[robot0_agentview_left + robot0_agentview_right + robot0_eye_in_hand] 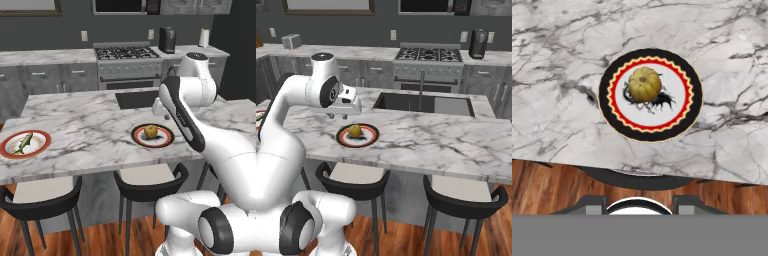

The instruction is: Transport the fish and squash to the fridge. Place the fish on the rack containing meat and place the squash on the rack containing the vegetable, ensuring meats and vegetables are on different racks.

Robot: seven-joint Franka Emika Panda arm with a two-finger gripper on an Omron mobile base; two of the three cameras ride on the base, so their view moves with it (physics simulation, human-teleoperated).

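Left base view: the fish point(23, 143) lies on a red-rimmed plate point(42, 147) near the counter's point(90, 125) left end; the squash point(151, 131) sits on a black-rimmed plate point(138, 137) close to the front edge.

Right base view: the gripper point(337, 115) hangs above the squash point(355, 130), with open counter to the right.

Hand view: the squash point(644, 84) is centred on its plate point(607, 82); the jaws are open.

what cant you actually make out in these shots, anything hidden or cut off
- Gripper: in the right base view its fingertips show below the hand, and the hand view shows them near the bottom edge, wide apart; it can be seen to be open.
- Fish: too small in the left base view for detail; its plate is clipped by the left edge.
- Squash: its underside and the plate pattern beneath are hidden in the hand view.
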